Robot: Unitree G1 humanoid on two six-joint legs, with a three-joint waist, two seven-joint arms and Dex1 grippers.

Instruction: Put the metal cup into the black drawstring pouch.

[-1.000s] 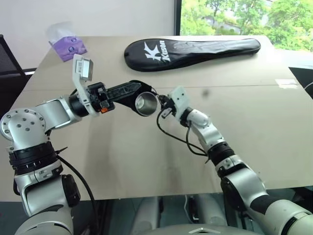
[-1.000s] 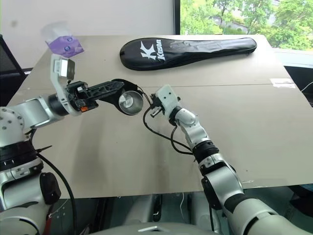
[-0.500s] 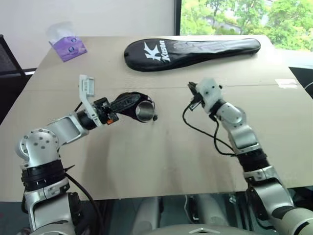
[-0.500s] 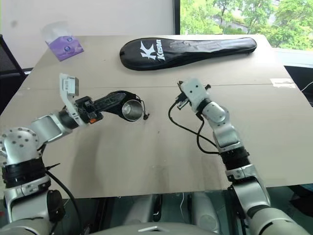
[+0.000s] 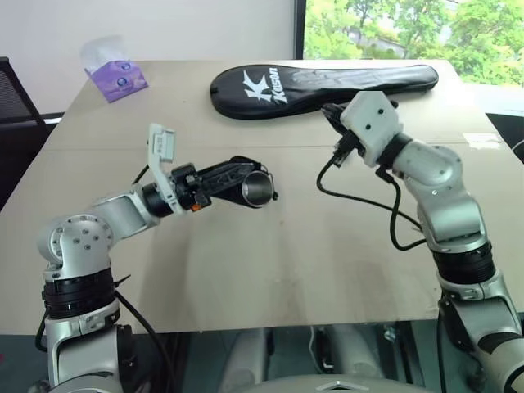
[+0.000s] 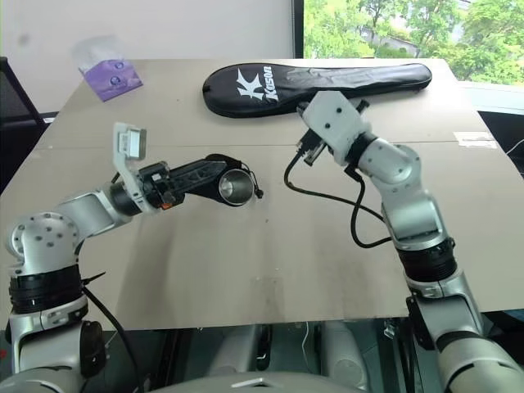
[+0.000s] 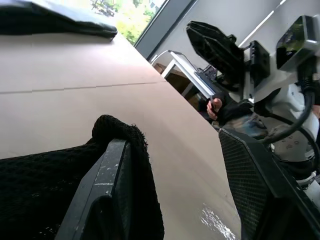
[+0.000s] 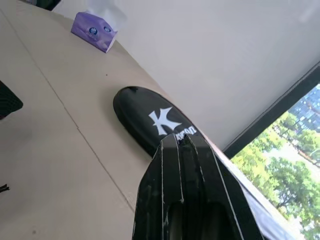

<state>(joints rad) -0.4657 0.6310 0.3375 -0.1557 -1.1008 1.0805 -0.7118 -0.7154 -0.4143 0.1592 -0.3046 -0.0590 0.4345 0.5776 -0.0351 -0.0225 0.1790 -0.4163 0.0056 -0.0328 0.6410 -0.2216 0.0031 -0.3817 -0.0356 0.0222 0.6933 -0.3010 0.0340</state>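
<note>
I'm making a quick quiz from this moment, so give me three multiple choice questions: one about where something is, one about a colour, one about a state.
1. Where is the shiny silver metal cup?
A. inside the mouth of the small black drawstring pouch
B. on the racket cover
C. beside the tissue box

2. What colour is the tissue box at the table's far corner?
A. green
B. purple
C. red

3. How are the right gripper's fingers?
A. spread wide
B. shut with nothing between them
C. shut on the cup

A: the cup's rim shows within the pouch opening.
B: the box is purple.
B: the fingers meet, empty.
</note>
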